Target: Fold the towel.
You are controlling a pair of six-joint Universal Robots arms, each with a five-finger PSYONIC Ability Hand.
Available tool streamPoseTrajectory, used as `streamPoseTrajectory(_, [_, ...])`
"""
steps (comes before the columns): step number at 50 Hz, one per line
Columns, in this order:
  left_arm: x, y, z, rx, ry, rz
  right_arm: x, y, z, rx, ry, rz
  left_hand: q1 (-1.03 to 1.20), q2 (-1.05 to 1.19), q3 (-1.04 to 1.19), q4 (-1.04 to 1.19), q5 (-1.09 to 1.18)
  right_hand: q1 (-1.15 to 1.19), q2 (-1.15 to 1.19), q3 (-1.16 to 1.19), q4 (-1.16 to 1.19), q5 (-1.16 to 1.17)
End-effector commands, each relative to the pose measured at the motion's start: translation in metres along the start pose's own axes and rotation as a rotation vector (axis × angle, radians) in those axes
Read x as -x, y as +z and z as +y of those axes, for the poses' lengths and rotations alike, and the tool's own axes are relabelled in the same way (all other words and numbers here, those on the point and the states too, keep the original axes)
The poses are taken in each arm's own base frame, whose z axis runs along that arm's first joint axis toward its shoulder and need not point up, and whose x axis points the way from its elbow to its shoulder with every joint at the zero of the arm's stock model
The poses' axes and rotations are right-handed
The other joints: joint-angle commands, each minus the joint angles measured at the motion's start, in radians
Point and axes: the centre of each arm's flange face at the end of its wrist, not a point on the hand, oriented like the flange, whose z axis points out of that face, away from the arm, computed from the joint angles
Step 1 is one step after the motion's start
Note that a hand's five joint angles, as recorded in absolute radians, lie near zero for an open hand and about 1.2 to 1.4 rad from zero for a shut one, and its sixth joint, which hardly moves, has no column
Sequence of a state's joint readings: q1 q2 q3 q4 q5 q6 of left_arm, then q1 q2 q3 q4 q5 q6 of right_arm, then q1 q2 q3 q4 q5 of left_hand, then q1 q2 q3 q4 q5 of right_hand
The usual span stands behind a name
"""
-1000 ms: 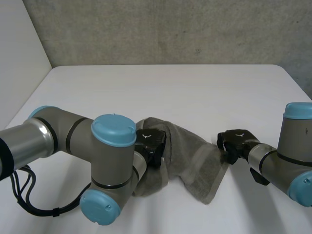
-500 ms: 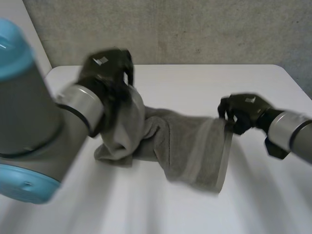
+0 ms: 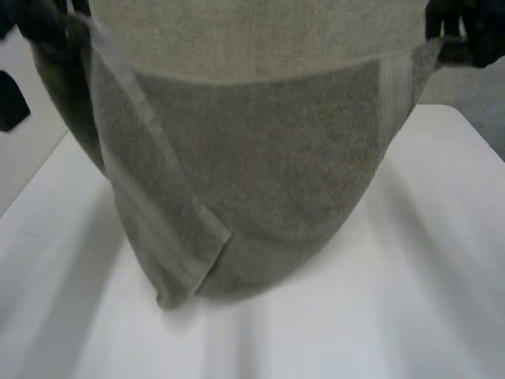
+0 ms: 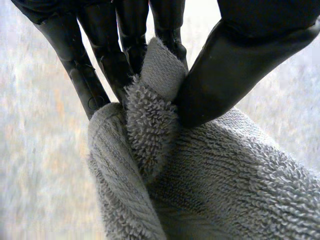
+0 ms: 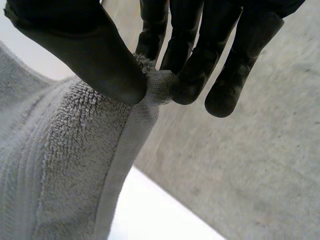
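Head view: you see the towel (image 3: 260,181) held up over the table (image 3: 442,300), stretched between both hands and sagging in the middle.
Towel's low end: a banded edge runs down from the left hand's (image 3: 35,24) side. The bottom fold hangs close over the table, and you cannot tell whether it touches.
Left wrist view: your left hand is closed on the towel, with a bunched fold of the upper edge pinched between the thumb and nearly straight fingers, well above the table.
Right wrist view: your right hand (image 5: 85,50) is closed too, with thumb and fingertips nipping a top corner of the towel at the smooth hem band. The table lies far beneath it.
Backdrop: a grey wall (image 5: 250,165) rises behind the table's far edge.
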State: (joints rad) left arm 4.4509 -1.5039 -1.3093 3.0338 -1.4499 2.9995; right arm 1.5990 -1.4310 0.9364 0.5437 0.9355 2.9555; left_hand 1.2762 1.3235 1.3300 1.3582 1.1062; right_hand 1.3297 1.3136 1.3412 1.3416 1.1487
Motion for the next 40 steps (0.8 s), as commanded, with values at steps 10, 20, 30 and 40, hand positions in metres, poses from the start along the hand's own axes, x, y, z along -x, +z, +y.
streamPoseTrajectory(10, [0.049, 0.115, 0.088, 0.055, -0.024, 0.000, 0.021, 0.121, 0.005, -0.164, -0.290, 0.248, 0.120, 0.073, 0.066, 0.038, 0.116, 0.067, 0.083, 0.055, 0.055, 0.073])
streamPoseTrajectory(20, [0.032, 0.144, -0.027, -0.401, -0.207, 0.152, 0.033, 0.094, -0.091, -0.605, -0.322, 0.401, 0.120, 0.073, 0.066, 0.038, 0.116, 0.067, 0.083, 0.055, 0.055, 0.073])
streamPoseTrajectory(30, [0.035, 0.133, 0.007, -0.255, -0.314, 0.247, 0.042, 0.099, -0.049, -0.357, -0.318, 0.262, 0.120, 0.073, 0.066, 0.038, 0.116, 0.067, 0.083, 0.055, 0.055, 0.073])
streamPoseTrajectory(40, [0.065, 0.102, 0.131, 0.137, -0.339, 0.313, 0.064, 0.102, 0.086, 0.236, -0.336, -0.077, 0.120, 0.073, 0.066, 0.038, 0.116, 0.067, 0.083, 0.055, 0.055, 0.073])
